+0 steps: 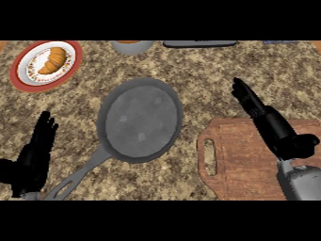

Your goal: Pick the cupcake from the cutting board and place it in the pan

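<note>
Plainly round grey pan, wooden cutting board — granite

Kitchen: granite counter, pan

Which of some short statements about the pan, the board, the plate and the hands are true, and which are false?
1. The pan is empty. True.
2. A cupcake lies on the board. False: no cupcake shows on it.
3. The plate holds a croissant. True.
4. The right hand is above the plate. False: it is above the board, fingers straight.
5. The left hand grips the pan's handle. False: it rests open beside the handle.
</note>
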{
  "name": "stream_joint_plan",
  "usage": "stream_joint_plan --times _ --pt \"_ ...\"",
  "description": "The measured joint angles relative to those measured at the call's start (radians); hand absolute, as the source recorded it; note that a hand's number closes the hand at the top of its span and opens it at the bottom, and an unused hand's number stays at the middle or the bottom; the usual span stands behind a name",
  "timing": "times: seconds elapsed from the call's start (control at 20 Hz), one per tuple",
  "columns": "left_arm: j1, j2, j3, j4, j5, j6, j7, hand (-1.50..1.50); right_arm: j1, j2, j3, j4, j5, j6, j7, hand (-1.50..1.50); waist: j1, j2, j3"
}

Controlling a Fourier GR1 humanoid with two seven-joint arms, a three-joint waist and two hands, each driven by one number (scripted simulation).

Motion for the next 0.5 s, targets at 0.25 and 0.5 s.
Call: stream_joint_plan --times 0.25,0.5 --pt "-0.048 0.100 0.034 0.040 -0.056 0.006 0.115 0.00 -0.039 -0.063 -0.153 -0.010 -0.145 0.079 -0.011 -1.50 0.010 -0.004 -0.009" --pt "-0.035 0.160 0.056 0.083 -0.088 0.015 0.167 0.00 -0.034 -0.169 -0.306 0.008 -0.052 -0.041 -0.030 1.50 -0.044 -0.006 -0.017"
